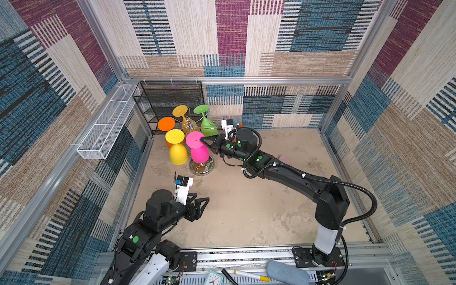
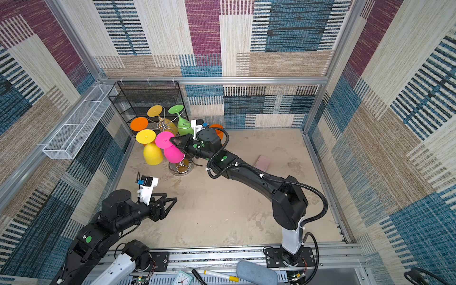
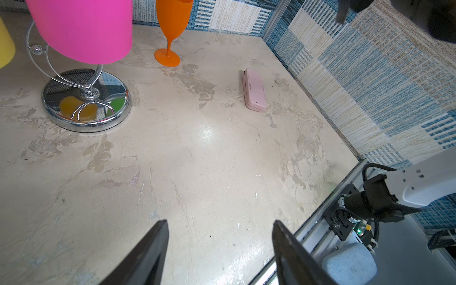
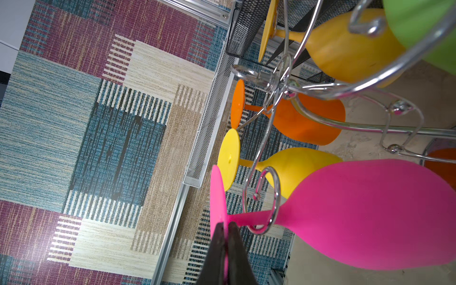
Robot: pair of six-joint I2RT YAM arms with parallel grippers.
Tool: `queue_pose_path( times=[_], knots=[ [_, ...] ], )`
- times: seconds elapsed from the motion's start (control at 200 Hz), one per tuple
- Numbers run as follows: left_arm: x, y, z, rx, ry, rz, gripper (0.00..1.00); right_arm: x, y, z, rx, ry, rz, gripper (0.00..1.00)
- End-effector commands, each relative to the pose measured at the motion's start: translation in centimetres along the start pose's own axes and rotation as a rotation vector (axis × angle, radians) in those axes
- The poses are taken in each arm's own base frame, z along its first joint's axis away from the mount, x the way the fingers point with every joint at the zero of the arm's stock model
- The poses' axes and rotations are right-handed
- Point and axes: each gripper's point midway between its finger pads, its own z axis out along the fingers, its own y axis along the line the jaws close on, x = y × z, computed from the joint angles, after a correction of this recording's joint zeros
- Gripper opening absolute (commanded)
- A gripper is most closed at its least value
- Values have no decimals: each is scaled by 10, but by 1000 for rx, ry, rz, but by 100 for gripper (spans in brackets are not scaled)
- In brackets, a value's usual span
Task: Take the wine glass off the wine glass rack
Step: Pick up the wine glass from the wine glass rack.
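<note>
Five coloured glasses hang bowl-down from the wine glass rack [image 1: 201, 169], which stands at the back left of the desk [image 1: 246, 209], just in front of a black mesh shelf unit [image 1: 170, 98]. Nearest the right arm [image 1: 283, 172] is the pink wine glass [image 1: 199, 154]: its stem runs through one curled chrome arm of the rack, foot above the loop and bowl below. The right gripper [image 4: 225, 225] reaches in from the right at foot height, and its jaws are closed on the rim of the pink foot, the thin disc pinched between them. Around the same stand hang a yellow glass [image 1: 178, 154], an orange glass [image 1: 166, 124], an amber glass [image 1: 180, 111] and a green glass [image 1: 208, 125].

A sixth, an orange flute [image 3: 172, 27], stands upright on the desk near the back wall, to the right of the rack. In both top views the right arm hides most of it, so whether the two touch I cannot tell. A pale pink case [image 3: 255, 92] lies flat on the desk, well apart from the rack, towards the right wall.

The left gripper [image 3: 219, 223] hovers over the front left of the desk, apart from the rack's base, its jaws open with nothing between them
</note>
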Motion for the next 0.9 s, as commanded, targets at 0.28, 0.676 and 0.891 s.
queue_pose_path(
  times=[0.28, 0.676, 0.891],
  knots=[
    [-11, -6, -3, 28, -48, 39, 69, -7, 16, 17, -22, -18, -33, 3],
    [-11, -7, -4, 33, -51, 40, 69, -27, 13, 30, 2, -75, -31, 2],
    [-10, -8, -3, 37, -44, 39, 70, -43, 4, 25, 14, -117, -16, 2]
  ],
)
